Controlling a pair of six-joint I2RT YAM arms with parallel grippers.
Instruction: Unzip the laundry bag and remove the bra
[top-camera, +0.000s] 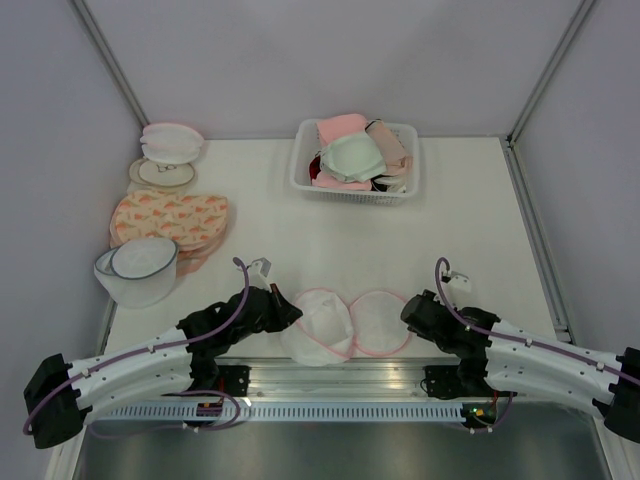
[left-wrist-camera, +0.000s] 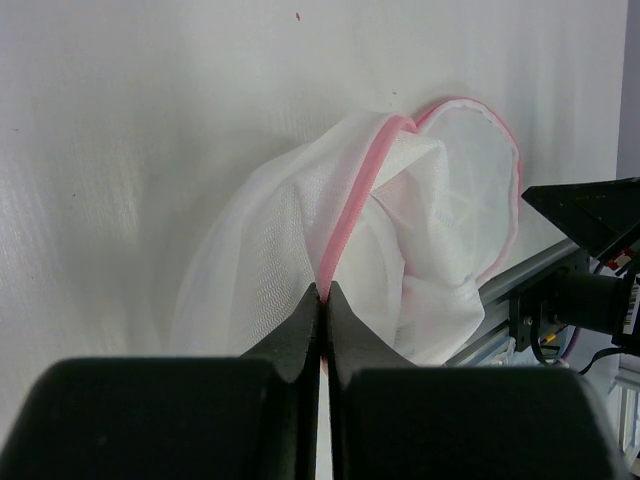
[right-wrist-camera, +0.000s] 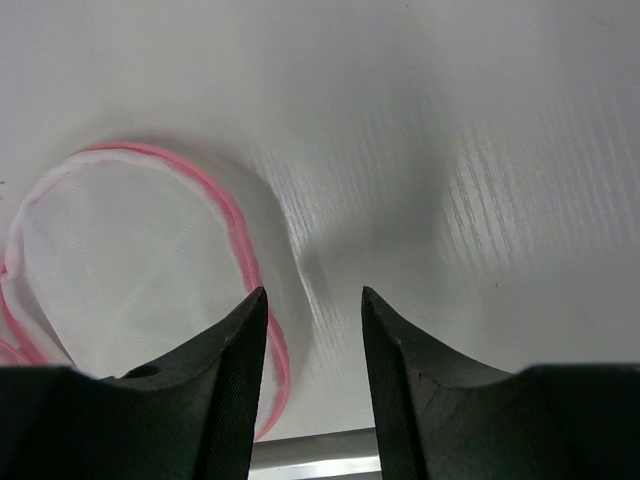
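The laundry bag (top-camera: 320, 325) lies unzipped at the table's near edge, its two pink-trimmed white mesh halves side by side. My left gripper (top-camera: 293, 313) is shut on the pink rim of the left half (left-wrist-camera: 352, 215), which is bunched and raised. The right half (right-wrist-camera: 130, 260) lies flat. Just to its right my right gripper (right-wrist-camera: 313, 295) is open over the table, its left finger next to the pink trim. A pale mint-green bra (top-camera: 350, 157) lies on top of the pile in the white basket (top-camera: 300, 178) at the back. Inside the bag only white mesh folds show.
Pink and beige bras fill the basket. At the left stand a white mesh dome with a dark blue rim (top-camera: 143, 265), flat orange-patterned bags (top-camera: 170, 218) and more round bags (top-camera: 170, 150). A metal rail (top-camera: 340, 378) runs along the near edge.
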